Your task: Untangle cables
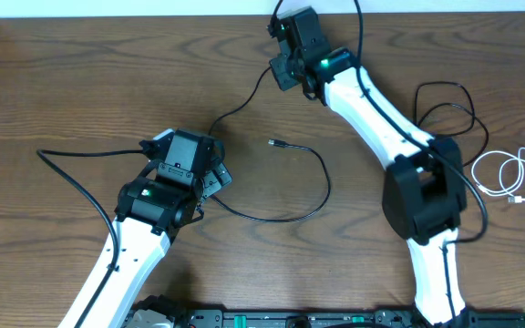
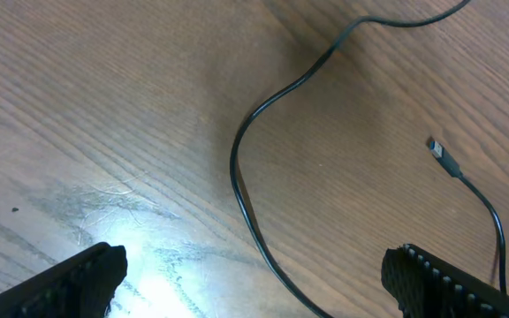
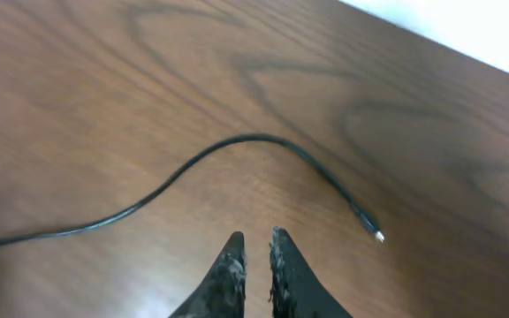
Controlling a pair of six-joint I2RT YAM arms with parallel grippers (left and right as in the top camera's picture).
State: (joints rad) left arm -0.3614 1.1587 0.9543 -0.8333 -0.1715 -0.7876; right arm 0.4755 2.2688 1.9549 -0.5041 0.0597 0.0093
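We log the black cord (image 3: pixel 254 136) lying slack on the wood in open curves across the middle, one small plug (image 2: pixel 440 152) free. The white cord (image 1: pixel 509 173) lies loosely coiled at the right, well apart.

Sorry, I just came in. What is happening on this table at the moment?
Two robot arms are sorting out cables on a wooden table. The left gripper is wide open and hovers above the black cable, which lies in loose curves. The right gripper is shut and empty, with one plug end close by. The white cable lies coiled at the right, untouched.
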